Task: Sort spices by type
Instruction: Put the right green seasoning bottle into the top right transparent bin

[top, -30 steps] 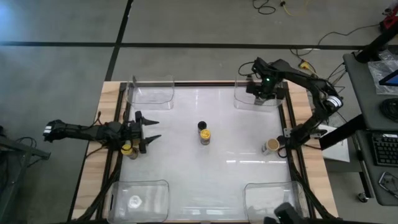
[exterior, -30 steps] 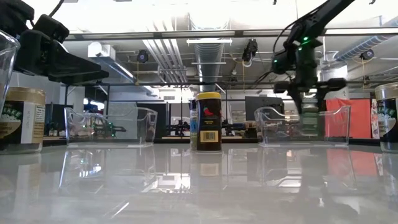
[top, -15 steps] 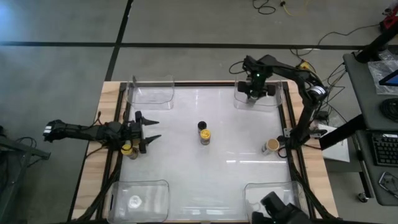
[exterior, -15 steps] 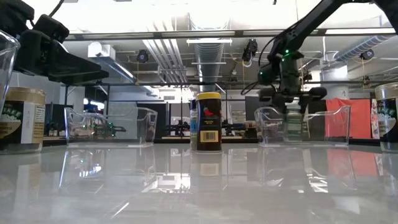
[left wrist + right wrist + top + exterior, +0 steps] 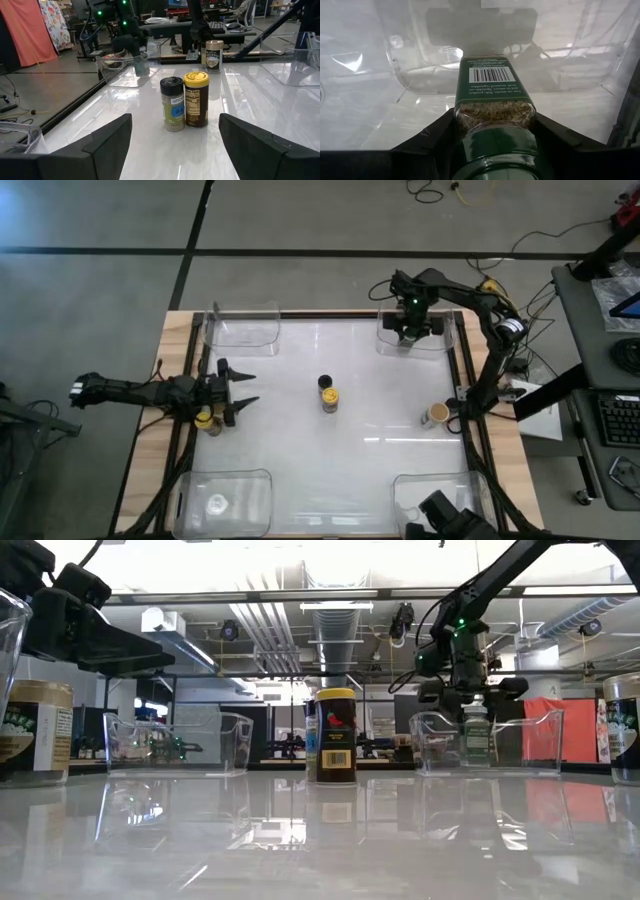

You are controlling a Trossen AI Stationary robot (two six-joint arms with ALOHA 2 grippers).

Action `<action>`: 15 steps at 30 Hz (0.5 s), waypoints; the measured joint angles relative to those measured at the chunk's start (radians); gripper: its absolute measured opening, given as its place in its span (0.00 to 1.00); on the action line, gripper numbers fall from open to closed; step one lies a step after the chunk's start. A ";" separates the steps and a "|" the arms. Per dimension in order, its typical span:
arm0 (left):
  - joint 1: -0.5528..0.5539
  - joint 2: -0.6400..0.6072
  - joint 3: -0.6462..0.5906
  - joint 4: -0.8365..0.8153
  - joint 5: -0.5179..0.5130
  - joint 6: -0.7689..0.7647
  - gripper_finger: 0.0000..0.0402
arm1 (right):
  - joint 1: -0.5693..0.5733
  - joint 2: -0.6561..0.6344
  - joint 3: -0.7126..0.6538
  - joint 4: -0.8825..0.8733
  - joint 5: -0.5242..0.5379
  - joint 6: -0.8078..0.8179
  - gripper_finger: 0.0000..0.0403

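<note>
From the high view, the right gripper (image 5: 410, 326) hangs over the clear tub at the far right corner (image 5: 440, 342), while the left gripper (image 5: 238, 391) waits at the table's left edge, its fingers spread with nothing between them, just beside a yellow-lidded jar (image 5: 205, 420) below it. A black-lidded jar (image 5: 324, 382) and a second yellow-lidded jar (image 5: 330, 397) stand touching at the middle of the table, a tan-lidded jar (image 5: 436, 414) sits at the right edge, and the near left tub (image 5: 228, 502) holds something pale that cannot be made out. In the low view, the right gripper (image 5: 470, 698) grips the green-lidded jar (image 5: 476, 730) from above; the jar hangs upright, its long axis vertical, its lower part already below the rim of the far right tub (image 5: 537, 740). In the left wrist view, the spread fingers (image 5: 107, 142) frame the middle pair, the black-lidded jar (image 5: 172, 103) and its yellow-lidded neighbour (image 5: 196, 99), well ahead across the table. In the right wrist view, the fingers (image 5: 437, 135) pinch the green-lidded jar (image 5: 492, 107) at its lid, its base pointing straight down at the tub floor (image 5: 425, 65). The jar lies directly under the right gripper and over its tub, so the coming move looks like a short lowering and letting go.
</note>
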 joint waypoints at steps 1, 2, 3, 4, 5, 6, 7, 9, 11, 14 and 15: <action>0.000 0.000 0.000 0.000 0.000 0.000 0.70 | 0.000 0.000 0.000 0.000 0.000 0.002 0.51; 0.000 0.000 0.000 0.000 0.000 0.000 0.70 | 0.000 0.000 0.000 0.000 -0.001 0.006 0.52; 0.000 0.000 0.000 0.000 0.000 0.000 0.70 | 0.000 0.000 0.000 0.000 -0.001 0.010 0.52; 0.000 0.000 0.000 0.000 0.000 0.000 0.70 | 0.000 0.000 0.000 0.000 -0.002 0.010 0.53; 0.000 0.000 0.000 0.000 0.000 0.000 0.70 | 0.000 0.000 0.000 0.000 -0.002 0.010 0.53; 0.000 0.000 0.000 0.000 0.000 0.000 0.70 | 0.000 0.000 0.000 0.000 -0.003 0.011 0.53; 0.000 0.000 0.000 0.000 0.000 0.000 0.70 | 0.000 0.000 0.000 0.001 -0.004 0.011 0.53; 0.000 0.000 0.000 0.000 0.000 0.000 0.70 | 0.000 0.000 0.000 0.001 -0.003 0.011 0.53; 0.000 0.000 0.000 0.000 0.000 0.000 0.70 | 0.000 0.000 0.000 0.001 -0.003 0.011 0.53; 0.000 0.000 0.000 0.000 0.000 0.000 0.70 | 0.000 0.000 0.000 0.001 -0.003 0.011 0.54; 0.000 0.000 0.000 0.000 0.000 0.000 0.70 | 0.000 0.000 0.000 0.001 -0.003 0.011 0.55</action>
